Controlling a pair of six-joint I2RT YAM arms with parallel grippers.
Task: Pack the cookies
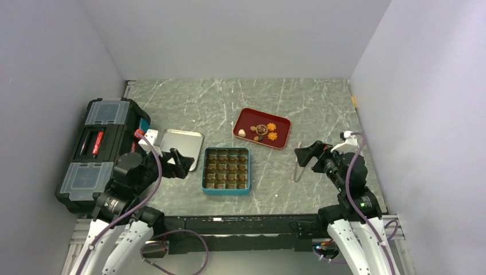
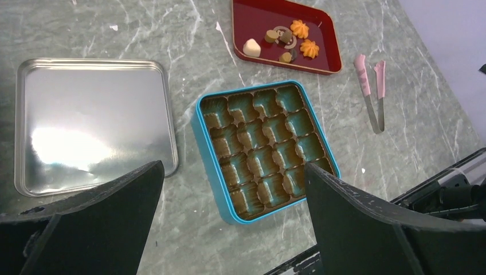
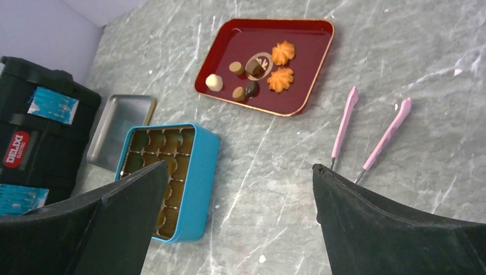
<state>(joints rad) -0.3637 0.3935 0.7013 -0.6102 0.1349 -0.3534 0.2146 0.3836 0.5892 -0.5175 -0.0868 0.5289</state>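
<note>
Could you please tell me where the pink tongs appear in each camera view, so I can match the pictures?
Top external: the pink tongs lie right of centre, to the right of the teal tin.
Left wrist: upper right, just right of the red tray.
Right wrist: centre right, below the tray's right corner.
Shared landmark: the red tray.
</note>
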